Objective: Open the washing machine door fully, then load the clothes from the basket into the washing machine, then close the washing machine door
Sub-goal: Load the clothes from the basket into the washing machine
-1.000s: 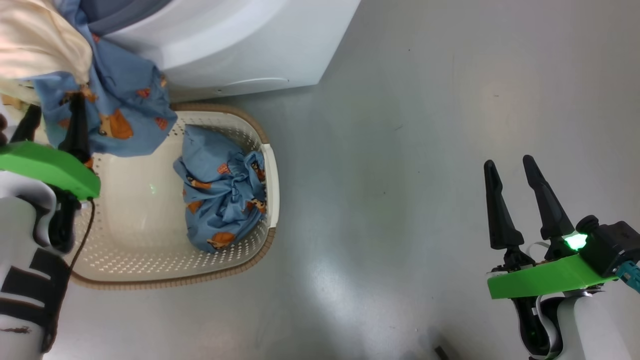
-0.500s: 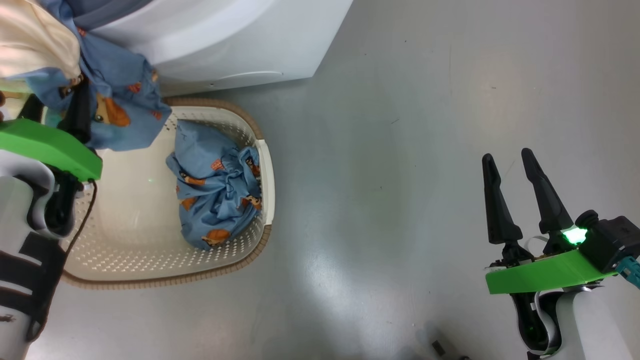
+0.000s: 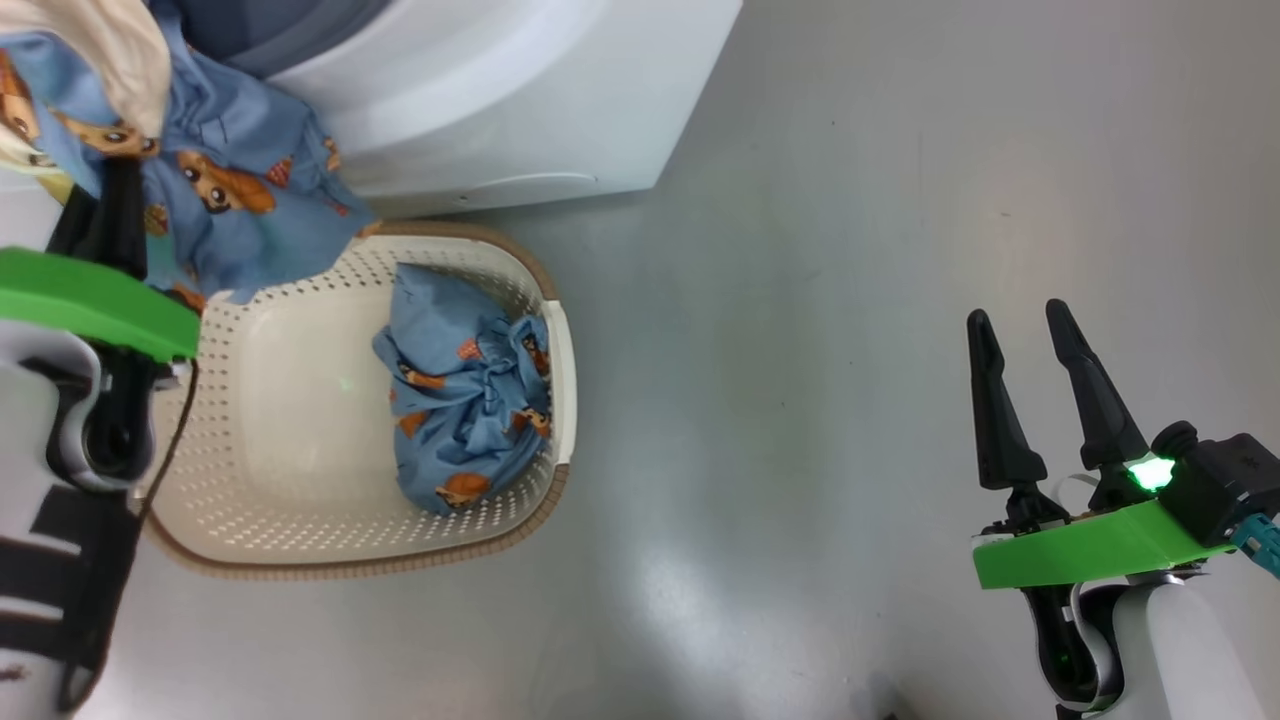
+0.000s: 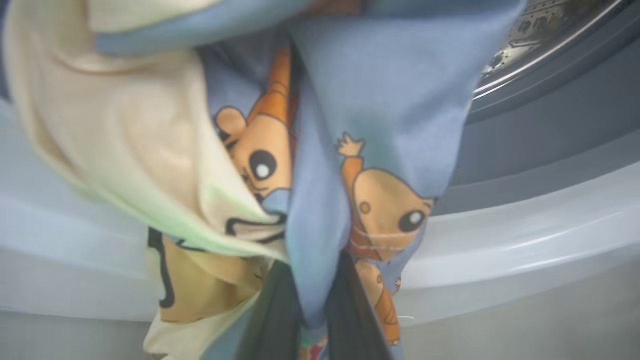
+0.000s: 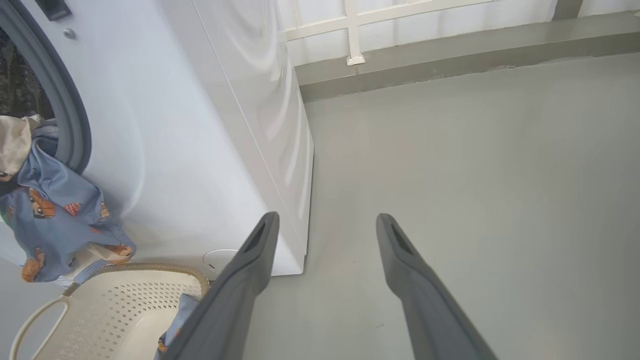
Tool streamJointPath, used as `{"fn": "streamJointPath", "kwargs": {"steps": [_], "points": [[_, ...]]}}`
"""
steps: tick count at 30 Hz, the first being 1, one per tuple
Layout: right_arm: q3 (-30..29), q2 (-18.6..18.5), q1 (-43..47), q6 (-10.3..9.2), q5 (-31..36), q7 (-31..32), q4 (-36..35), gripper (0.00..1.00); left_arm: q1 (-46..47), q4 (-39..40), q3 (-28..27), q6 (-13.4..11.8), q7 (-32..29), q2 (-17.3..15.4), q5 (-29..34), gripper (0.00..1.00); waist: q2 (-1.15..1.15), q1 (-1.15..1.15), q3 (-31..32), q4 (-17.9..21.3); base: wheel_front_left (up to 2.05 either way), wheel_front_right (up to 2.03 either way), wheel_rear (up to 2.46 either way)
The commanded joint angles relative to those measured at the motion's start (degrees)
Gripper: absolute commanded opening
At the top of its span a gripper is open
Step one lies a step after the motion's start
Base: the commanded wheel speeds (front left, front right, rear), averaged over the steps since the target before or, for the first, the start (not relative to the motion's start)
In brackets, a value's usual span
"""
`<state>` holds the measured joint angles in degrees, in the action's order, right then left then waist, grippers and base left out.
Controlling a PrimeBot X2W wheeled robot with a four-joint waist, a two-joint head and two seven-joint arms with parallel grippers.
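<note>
My left gripper (image 3: 100, 215) pinched shut on bear-print clothes (image 3: 240, 190) before washing machine (image 3: 500, 90); cream piece (image 3: 115, 45) possibly caught too; my right gripper (image 3: 1015, 318) agape, empty.

White forearms (image 3: 1170, 650) carry bright green plates (image 3: 1090, 555). The right gripper (image 3: 1015, 315) has two long, tapering black fingers (image 3: 998, 430), with a glowing green light (image 3: 1150, 478) and a teal connector (image 3: 1262, 548) by its black wrist block (image 3: 1215, 490). Black bands (image 3: 70, 520) wrap the left forearm (image 3: 25, 440), and a thin dark cable (image 3: 180, 430) runs alongside.
</note>
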<state>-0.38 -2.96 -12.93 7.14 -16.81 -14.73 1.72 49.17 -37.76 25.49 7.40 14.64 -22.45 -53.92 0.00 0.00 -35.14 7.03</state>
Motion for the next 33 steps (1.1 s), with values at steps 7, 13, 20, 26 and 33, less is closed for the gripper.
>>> {"fn": "streamJointPath", "kwargs": {"steps": [7, 13, 20, 26, 33], "points": [[1.51, 0.08, 1.66, 0.35, -0.36, -0.27, -0.58, 1.0, -4.05, 9.22, -7.22, 0.09, 0.36, -2.21, 4.82, 0.0, 0.0, 0.0, 2.27, -1.61, 0.0, 0.0, 0.0], [1.97, 0.08, 1.64, 0.35, -0.53, -0.27, -0.23, 1.0, -2.21, 12.75, -10.18, 0.09, 0.36, -2.86, 8.18, 0.0, 0.0, 0.0, 2.87, -1.25, 0.0, 0.0, 0.0], [2.89, 0.08, 1.51, 0.35, -1.66, -0.27, -0.13, 1.0, 4.32, 9.22, -11.73, 0.09, 0.36, -4.39, 11.84, 0.0, 0.0, 0.0, 2.37, 0.49, 0.0, 0.0, 0.0], [3.47, 0.08, 1.14, 0.35, -2.37, -0.27, 0.06, 1.0, 11.51, 2.58, -9.18, 0.09, 0.36, -6.25, 13.2, 0.0, 0.0, 0.0, 1.65, 2.06, 0.0, 0.0, 0.0], [4.1, 0.08, 0.54, 0.35, -3.18, -0.27, -0.2, 1.0, 21.42, -1.98, -10.54, 0.09, 0.36, -7.08, 18.41, 0.0, 0.0, 0.0, -0.02, 3.98, 0.0, 0.0, 0.0]]}}
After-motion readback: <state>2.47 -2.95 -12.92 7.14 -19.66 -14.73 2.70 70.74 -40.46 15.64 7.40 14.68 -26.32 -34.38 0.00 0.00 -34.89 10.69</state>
